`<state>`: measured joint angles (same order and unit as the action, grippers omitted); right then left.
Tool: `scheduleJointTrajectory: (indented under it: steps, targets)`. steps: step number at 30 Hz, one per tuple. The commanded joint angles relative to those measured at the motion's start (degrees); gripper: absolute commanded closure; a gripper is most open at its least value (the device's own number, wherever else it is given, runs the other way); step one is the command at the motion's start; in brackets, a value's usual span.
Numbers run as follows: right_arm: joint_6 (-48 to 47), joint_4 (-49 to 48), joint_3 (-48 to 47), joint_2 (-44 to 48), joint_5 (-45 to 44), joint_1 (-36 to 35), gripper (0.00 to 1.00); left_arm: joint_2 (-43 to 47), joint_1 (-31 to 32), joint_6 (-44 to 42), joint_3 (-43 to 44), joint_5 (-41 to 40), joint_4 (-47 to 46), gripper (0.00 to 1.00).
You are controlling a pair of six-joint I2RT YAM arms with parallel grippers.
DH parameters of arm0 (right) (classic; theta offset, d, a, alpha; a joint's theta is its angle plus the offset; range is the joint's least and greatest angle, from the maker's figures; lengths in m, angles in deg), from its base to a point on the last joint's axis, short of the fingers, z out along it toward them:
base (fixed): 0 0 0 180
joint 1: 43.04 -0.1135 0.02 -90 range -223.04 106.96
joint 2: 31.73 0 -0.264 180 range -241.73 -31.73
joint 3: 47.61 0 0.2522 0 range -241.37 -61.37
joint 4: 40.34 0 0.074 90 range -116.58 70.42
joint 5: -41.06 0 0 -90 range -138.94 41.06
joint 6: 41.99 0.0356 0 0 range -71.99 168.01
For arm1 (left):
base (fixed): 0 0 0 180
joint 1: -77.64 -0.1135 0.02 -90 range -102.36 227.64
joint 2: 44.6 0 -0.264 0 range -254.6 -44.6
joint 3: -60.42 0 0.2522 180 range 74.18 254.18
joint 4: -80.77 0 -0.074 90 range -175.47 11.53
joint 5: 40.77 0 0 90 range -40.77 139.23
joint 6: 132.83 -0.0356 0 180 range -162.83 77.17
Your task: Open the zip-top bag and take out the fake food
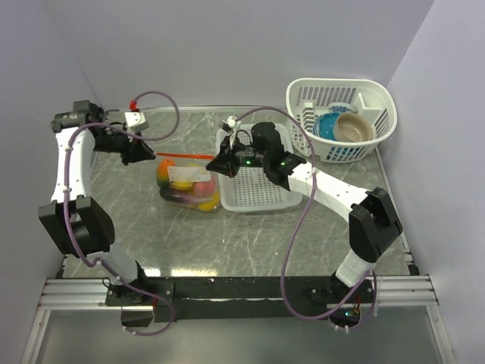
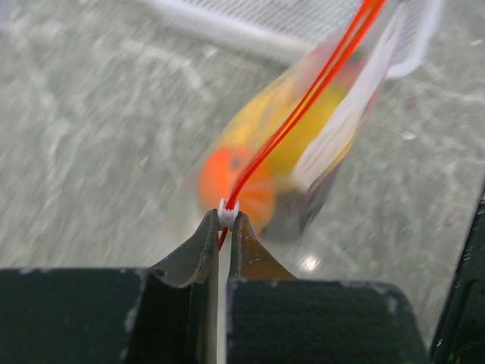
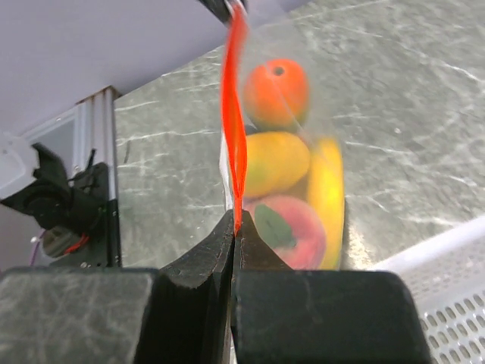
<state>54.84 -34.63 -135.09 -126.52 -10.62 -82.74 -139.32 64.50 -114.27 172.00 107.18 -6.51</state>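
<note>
The zip-top bag (image 1: pixel 189 199) hangs just above the table's middle, its orange-red zip strip (image 1: pixel 186 155) stretched between both grippers. My left gripper (image 1: pixel 149 154) (image 2: pixel 227 216) is shut on the small white slider at the strip's left end. My right gripper (image 1: pixel 217 162) (image 3: pixel 237 224) is shut on the strip's other end (image 3: pixel 235 114). The fake food (image 1: pixel 182 180) fills the bag. The right wrist view shows an orange fruit (image 3: pixel 276 91), a yellow-orange one (image 3: pixel 276 163), a pink-red one (image 3: pixel 295 231) and a yellow one (image 3: pixel 330 193). The two red lines of the strip (image 2: pixel 303 110) run close together.
A flat white slotted tray (image 1: pixel 261 189) lies right beside the bag, under my right arm. A white basket (image 1: pixel 375 102) stands at the back right with a blue bowl (image 1: pixel 327 125) and a tan bowl (image 1: pixel 355 127) in it. Walls close off the back and sides.
</note>
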Motion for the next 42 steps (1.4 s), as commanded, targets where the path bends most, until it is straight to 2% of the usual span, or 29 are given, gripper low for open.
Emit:
scheduleJointTrajectory:
  steps: [1, 5, 19, 20, 21, 23, 25, 26, 27, 28, 30, 31, 34, 36, 38, 42]
  targets:
    - [1.3, -4.6, 0.6, 4.3, -5.1, 0.9, 1.0, 2.2, -6.7, -3.3, 3.6, -6.0, -0.2, 0.99]
    - [2.2, -6.1, -0.6, 2.9, -8.2, 0.9, 1.0, 2.6, -10.7, -4.1, 3.5, -6.4, -0.1, 0.99]
    - [0.9, -6.1, 0.0, -0.4, -14.6, 0.7, 1.0, 4.6, -16.2, -5.5, -1.0, -9.7, -0.2, 0.99]
    - [0.7, -6.1, 0.2, -0.4, -14.9, 0.2, 1.0, 4.9, -16.1, -4.9, -2.4, -9.7, -0.1, 0.93]
    - [0.6, -6.1, 0.6, -0.5, -15.0, -0.1, 1.0, 5.6, -16.1, -4.7, -3.4, -8.9, -0.1, 0.8]
    - [0.0, -5.9, 1.1, -0.9, -15.3, -0.6, 1.0, 6.8, -15.9, -3.7, -6.5, -7.1, -0.1, 0.49]
    - [-0.4, -5.6, 1.6, -1.2, -15.3, -2.0, 1.0, 8.8, -14.5, -2.7, -8.3, -4.1, -0.2, 0.42]
    - [-0.7, -5.4, 1.9, -1.2, -15.5, -2.4, 1.0, 9.3, -13.8, -0.7, -8.8, -3.1, -0.2, 0.33]
    - [-0.9, -5.2, 2.3, -1.0, -16.0, -3.7, 1.0, 10.2, -13.0, 0.8, -8.7, -2.0, -0.2, 0.3]
    - [-1.7, -5.0, 3.4, -0.6, -16.5, -4.3, 1.0, 10.6, -11.4, 2.1, -8.4, 0.5, -0.3, 0.23]
    - [-2.4, -5.0, 4.7, 0.5, -17.9, -6.0, 1.0, 11.6, -9.7, 4.7, -7.6, 2.9, -0.3, 0.21]
    - [-2.5, -5.0, 6.4, 0.8, -18.2, -6.4, 1.0, 11.7, -7.8, 5.3, -6.9, 4.6, -0.5, 0.07]
    - [-2.4, -6.1, 10.3, 2.8, -19.3, -8.9, 1.0, 12.0, -4.4, 10.4, -5.8, 7.2, -4.8, 0.04]
    - [-2.8, -6.4, 12.8, 4.1, -20.9, -10.1, 1.0, 13.3, -3.1, 18.1, -6.8, 8.4, -14.9, 0.04]
    - [-2.7, -6.3, 13.9, 4.4, -21.6, -11.5, 1.0, 15.3, -0.8, 24.8, -10.1, 5.4, -22.0, 0.04]
    - [-2.4, -6.8, 15.9, 6.0, -22.7, -12.5, 1.0, 16.1, 4.4, 20.0, -14.6, -3.1, -23.2, 0.06]
